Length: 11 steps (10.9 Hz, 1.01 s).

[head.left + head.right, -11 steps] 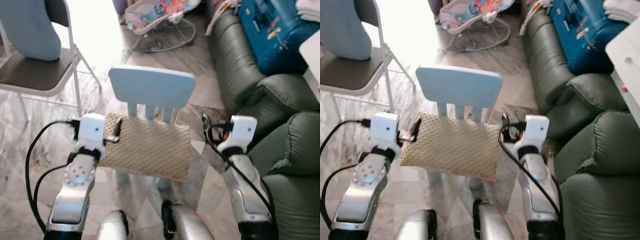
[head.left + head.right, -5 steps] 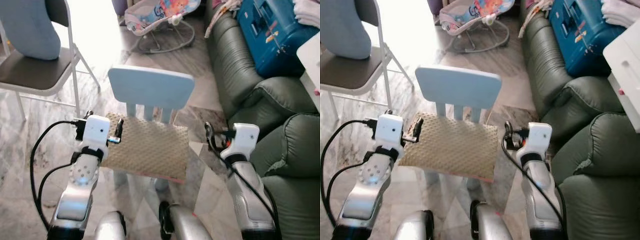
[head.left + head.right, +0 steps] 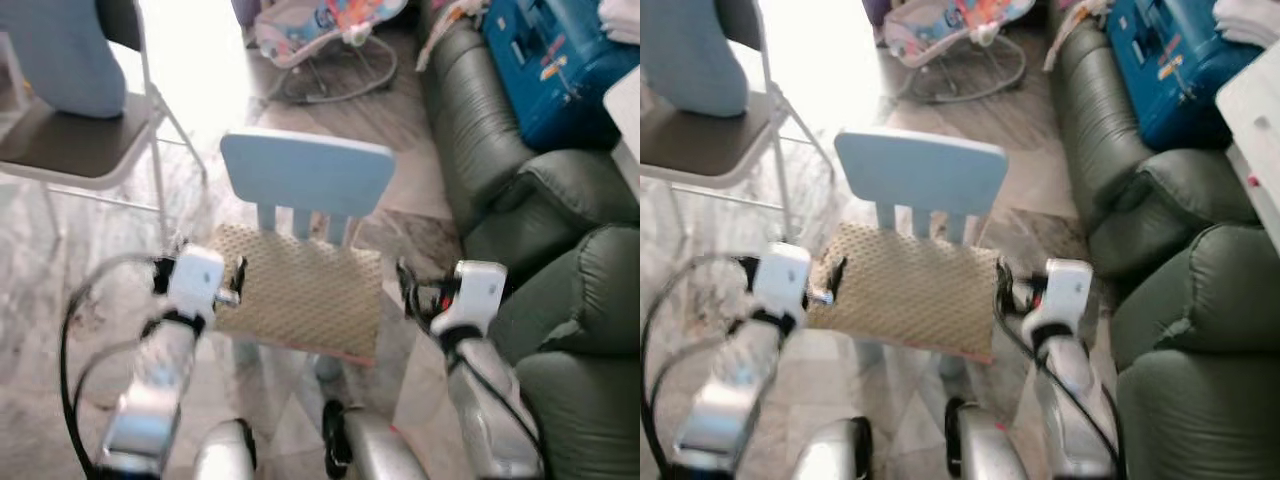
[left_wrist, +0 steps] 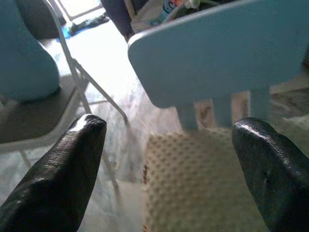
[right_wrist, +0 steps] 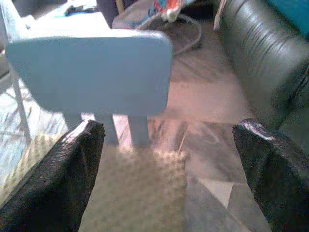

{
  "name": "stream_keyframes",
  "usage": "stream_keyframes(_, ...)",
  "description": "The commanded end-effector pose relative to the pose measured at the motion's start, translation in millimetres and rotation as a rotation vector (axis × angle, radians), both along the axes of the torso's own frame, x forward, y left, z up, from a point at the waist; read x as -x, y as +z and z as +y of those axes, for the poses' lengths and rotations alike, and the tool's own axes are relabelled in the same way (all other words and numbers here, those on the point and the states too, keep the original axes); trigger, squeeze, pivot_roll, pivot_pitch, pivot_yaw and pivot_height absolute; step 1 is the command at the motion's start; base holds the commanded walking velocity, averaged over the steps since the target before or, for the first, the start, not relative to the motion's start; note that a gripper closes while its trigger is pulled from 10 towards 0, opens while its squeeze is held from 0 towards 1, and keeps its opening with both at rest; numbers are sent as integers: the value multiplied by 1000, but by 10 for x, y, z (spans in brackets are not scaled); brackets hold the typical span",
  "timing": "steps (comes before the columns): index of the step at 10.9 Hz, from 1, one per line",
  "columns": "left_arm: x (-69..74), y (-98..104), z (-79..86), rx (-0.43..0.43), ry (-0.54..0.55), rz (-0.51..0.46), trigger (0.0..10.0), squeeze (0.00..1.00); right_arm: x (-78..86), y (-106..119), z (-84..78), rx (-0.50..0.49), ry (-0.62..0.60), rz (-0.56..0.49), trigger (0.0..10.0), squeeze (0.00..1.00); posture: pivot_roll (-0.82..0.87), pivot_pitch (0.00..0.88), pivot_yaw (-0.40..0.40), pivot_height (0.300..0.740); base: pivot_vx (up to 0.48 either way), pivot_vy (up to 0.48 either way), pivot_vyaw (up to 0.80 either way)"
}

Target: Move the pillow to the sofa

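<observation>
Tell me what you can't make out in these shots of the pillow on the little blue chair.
- Left gripper: head views blur it, so contact with the pillow is unclear.
- Right gripper: its fingertips are too small and smeared in the head views.
- Blue chair: the pillow covers its seat; its legs are mostly hidden below.
- Sofa: cut off by the right edge.

chair: small light-blue chair [image 3: 306,180], standing on marble floor [image 3: 60,270]
on seat: beige dotted pillow [image 3: 300,290], lying flat

Both eye views look steeply down from the head at the blue chair [image 3: 305,185]. Each wrist view looks close along its own fingers at that chair's backrest and the pillow [image 4: 203,179].
</observation>
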<state>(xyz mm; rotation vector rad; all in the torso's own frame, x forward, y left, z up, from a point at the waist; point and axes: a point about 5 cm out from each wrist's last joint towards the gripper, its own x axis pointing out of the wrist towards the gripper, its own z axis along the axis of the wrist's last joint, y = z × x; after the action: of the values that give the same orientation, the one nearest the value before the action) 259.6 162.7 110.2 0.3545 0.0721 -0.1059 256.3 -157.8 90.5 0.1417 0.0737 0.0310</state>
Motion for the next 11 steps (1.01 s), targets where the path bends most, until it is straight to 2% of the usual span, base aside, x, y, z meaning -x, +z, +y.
stream_keyframes(1, -29, 6, 45, -10, 5, 15, 10000, 0, -32, 22, -55, -5, -20, -2, 10000, 0, 44, 216, 4, 740, 0, 0, 0)
stream_keyframes(2, -17, -172, 66, -6, 35, 48, 10000, 0, 12, -185, -92, 41, -27, 45, 10000, 0, 53, 212, -29, 740, 0, 0, 0)
stream_keyframes(3, -33, -102, 67, 16, 35, 22, 10000, 0, 21, -139, -69, -9, -27, 44, 10000, 0, 41, 226, -49, 740, 0, 0, 0)
stream_keyframes(4, -90, -65, 98, 14, 31, 10, 10000, 0, -13, -5, 79, 37, 105, -9, 10000, 0, 9, 210, -70, 740, 0, 0, 0)
stream_keyframes(5, -158, -81, 115, 41, 81, 10, 10000, 0, -45, 2, 18, 25, 87, -15, 10000, 0, 7, 201, -62, 730, 0, 0, 0)
stream_keyframes(6, -227, 2, 68, 38, 64, -21, 10000, 0, -91, 35, -33, 23, 65, -28, 10000, 0, 8, 225, -50, 715, 0, 0, 0)
stream_keyframes(7, -247, 31, 63, 32, 63, -28, 10000, 0, -116, 52, -9, 20, 74, -32, 10000, 0, 10, 232, -51, 700, 0, 0, 0)
stream_keyframes(9, -243, 51, 114, 21, 57, -25, 10000, 0, -112, 81, 94, 8, 106, -38, 10000, 0, 16, 259, -52, 665, 0, 0, 0)
stream_keyframes(11, -220, 39, 127, 26, 68, -19, 10000, 0, -50, 54, 79, -2, 98, -26, 10000, 0, 5, 274, -47, 625, 0, 0, 0)
